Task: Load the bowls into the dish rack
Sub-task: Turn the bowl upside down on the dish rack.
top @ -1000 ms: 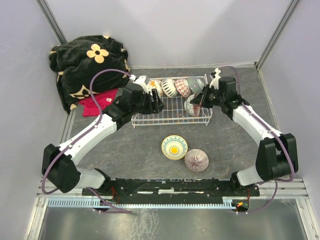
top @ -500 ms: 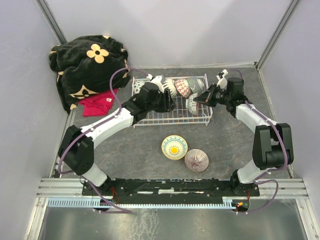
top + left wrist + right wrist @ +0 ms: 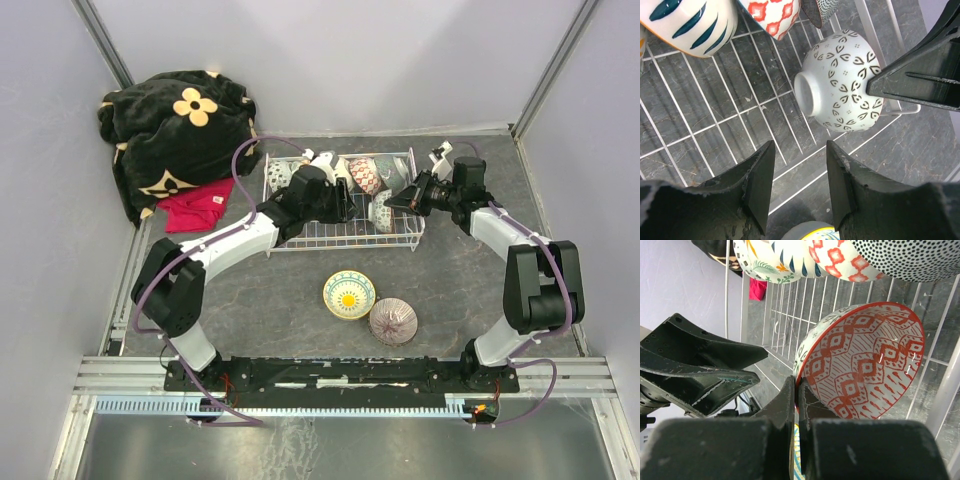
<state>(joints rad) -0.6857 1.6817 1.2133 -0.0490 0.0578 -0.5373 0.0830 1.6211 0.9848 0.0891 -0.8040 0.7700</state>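
The white wire dish rack [image 3: 300, 238] stands at the table's middle back, with several bowls leaning along its far side [image 3: 365, 175]. My right gripper [image 3: 797, 385] is shut on the rim of a bowl [image 3: 867, 362] that is red diamond-patterned inside and black-and-white outside [image 3: 842, 87]. It holds the bowl on edge over the rack's right end [image 3: 382, 212]. My left gripper [image 3: 800, 150] hangs open over the rack floor just left of that bowl, with nothing between its fingers. On the table in front of the rack lie a yellow sunburst bowl [image 3: 349, 294] and a purple-white bowl [image 3: 393, 320].
A black flowered blanket [image 3: 175, 120] and a red cloth [image 3: 195, 207] lie at the back left. In the rack's far row are a teal-striped bowl [image 3: 687, 22], a red-patterned bowl [image 3: 772, 15] and a dotted bowl [image 3: 910, 257]. Grey walls close in both sides.
My left arm has reached right across the rack toward the held bowl, and its jaws have narrowed. The right gripper has kept its grip and shifted only slightly.
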